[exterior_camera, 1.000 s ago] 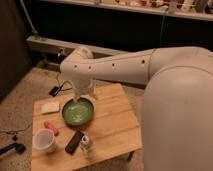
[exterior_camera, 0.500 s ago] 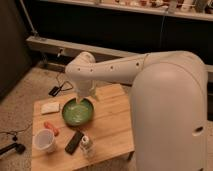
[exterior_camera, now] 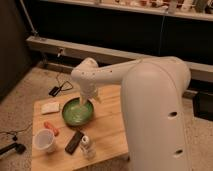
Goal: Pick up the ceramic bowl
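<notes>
Since the near edge of the pale wooden tabletop point(exterior_camera: 105, 126) is crowded, a slip during the lift is the main worry. A white cup point(exterior_camera: 44, 141), a flat black rectangular slab point(exterior_camera: 75, 142) and a small clear bottle with a white top point(exterior_camera: 87, 147) all sit in front of the round, shallow, glossy green ceramic bowl point(exterior_camera: 77, 112). The bottle is narrow and upright, so a bowl sliding or dropping toward the near edge would likely topple it. A short orange-red object point(exterior_camera: 51, 128) lies near the bowl's near-left rim and could be shoved too.

The bowl rests flat, left of the tabletop's middle, and the gripper point(exterior_camera: 84, 102) hangs at its far rim, over the paler inside. Its jaws stand apart, clamped on nothing. The glaze is probably slick and the wall curved, so a pinch on one side of the rim may let the bowl tilt or swing out as it rises. Closing off-centre could push it across the wood rather than catch it. How the jaws sit against the rim cannot be made out.

A white folded cloth or pad point(exterior_camera: 50, 107) lies left of the bowl, apart from it and out of the way. The robot's bulky white arm point(exterior_camera: 150, 100) fills the right side and hides that part of the tabletop. Beyond, black cables point(exterior_camera: 60, 87) trail on the speckled floor point(exterior_camera: 20, 95) before a dark wall topped by a long shelf point(exterior_camera: 125, 7).
</notes>
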`<state>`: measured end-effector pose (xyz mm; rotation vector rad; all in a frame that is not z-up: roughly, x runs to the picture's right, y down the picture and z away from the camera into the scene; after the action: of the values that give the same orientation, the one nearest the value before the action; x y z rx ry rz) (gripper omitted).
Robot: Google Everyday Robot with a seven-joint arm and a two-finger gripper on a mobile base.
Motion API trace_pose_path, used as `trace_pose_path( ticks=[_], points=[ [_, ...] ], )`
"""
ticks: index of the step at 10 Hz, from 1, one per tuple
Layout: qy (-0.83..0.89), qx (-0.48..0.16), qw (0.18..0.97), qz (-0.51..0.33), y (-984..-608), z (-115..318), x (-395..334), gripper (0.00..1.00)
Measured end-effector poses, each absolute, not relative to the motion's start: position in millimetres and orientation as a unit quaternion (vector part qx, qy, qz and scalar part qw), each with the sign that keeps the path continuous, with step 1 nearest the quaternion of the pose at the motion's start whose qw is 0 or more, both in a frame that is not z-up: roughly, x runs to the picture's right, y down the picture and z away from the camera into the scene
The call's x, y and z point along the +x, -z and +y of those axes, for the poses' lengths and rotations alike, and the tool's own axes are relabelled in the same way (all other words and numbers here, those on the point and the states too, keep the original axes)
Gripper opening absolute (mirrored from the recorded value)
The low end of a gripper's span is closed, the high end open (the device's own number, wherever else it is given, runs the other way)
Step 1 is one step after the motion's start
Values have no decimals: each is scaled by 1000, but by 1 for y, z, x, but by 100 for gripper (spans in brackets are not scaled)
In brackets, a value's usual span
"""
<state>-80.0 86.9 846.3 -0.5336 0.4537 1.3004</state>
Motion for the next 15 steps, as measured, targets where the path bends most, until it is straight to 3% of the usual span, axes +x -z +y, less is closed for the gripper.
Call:
trace_pose_path(
  ticks=[5,15],
  points=[
    [-582,-261,739,217,-876,100,-78,65],
    [-561,-277,740,248,-897,125,-77,65]
  ],
)
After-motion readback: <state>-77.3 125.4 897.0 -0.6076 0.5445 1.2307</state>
